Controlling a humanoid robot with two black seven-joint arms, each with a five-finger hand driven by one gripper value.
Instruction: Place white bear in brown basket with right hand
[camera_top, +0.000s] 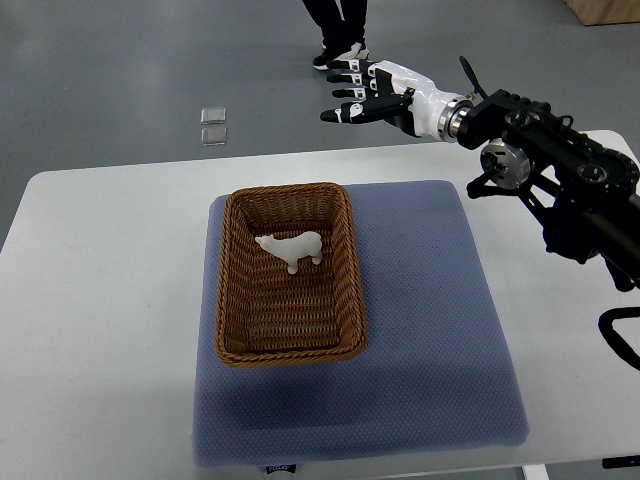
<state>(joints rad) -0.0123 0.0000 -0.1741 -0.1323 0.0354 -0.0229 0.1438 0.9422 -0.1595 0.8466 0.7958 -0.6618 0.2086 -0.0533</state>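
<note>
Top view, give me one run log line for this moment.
white bear: inside brown basket | right hand: open, raised beyond table | left hand: unseen | placement: done

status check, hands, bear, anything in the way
Right hand open, empty, raised past table's far edge. White bear lying on its side inside brown basket. Left hand out of view. Nothing in the way.

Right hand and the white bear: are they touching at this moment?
Apart. The top view shows the right hand open beyond the table's far edge, while the white bear lies on its side inside the brown basket, with mat between them.
</note>
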